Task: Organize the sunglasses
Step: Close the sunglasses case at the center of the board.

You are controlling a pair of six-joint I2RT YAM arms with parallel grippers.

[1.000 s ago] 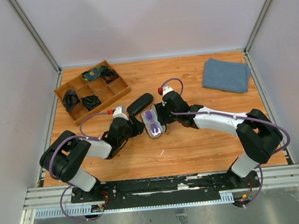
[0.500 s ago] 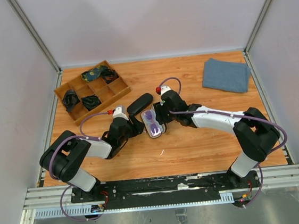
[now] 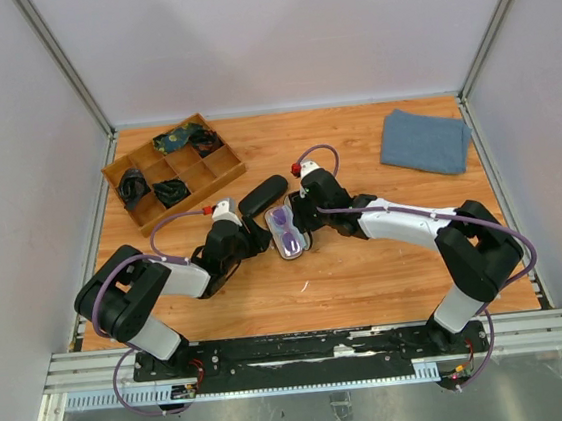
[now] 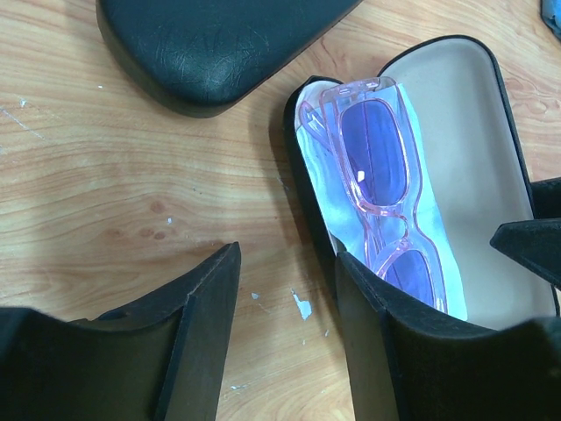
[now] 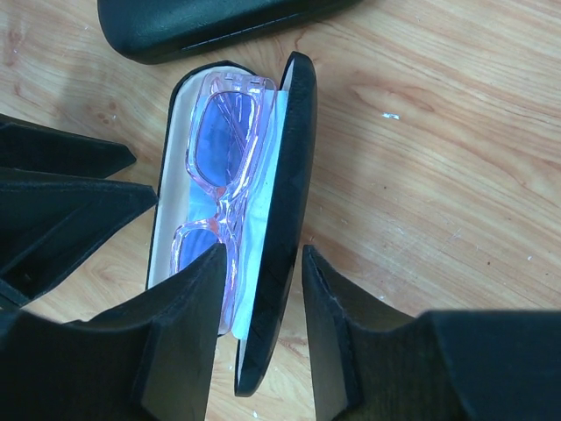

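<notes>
The pale pink sunglasses (image 3: 283, 226) lie folded on a light blue cloth (image 5: 263, 189) inside an open black case (image 3: 284, 255) at mid-table. In the left wrist view the sunglasses (image 4: 377, 167) fill only the case's left half. My left gripper (image 4: 287, 263) is open over bare wood at the case's left side, its right finger by the wall. My right gripper (image 5: 263, 254) is open and straddles the case's right wall (image 5: 294, 175): one finger over the sunglasses (image 5: 223, 149), the other outside with a thin gap. A closed black case (image 3: 262, 194) lies just behind.
A wooden divided tray (image 3: 194, 196) with dark items stands at the back left. A folded blue towel (image 3: 424, 140) lies at the back right. Enclosure walls ring the table. The two grippers (image 3: 260, 235) (image 3: 302, 221) face each other across the open case.
My right gripper's jaws have narrowed around the case's right wall, and that arm has shifted slightly left. The left gripper and the sunglasses have not moved.
</notes>
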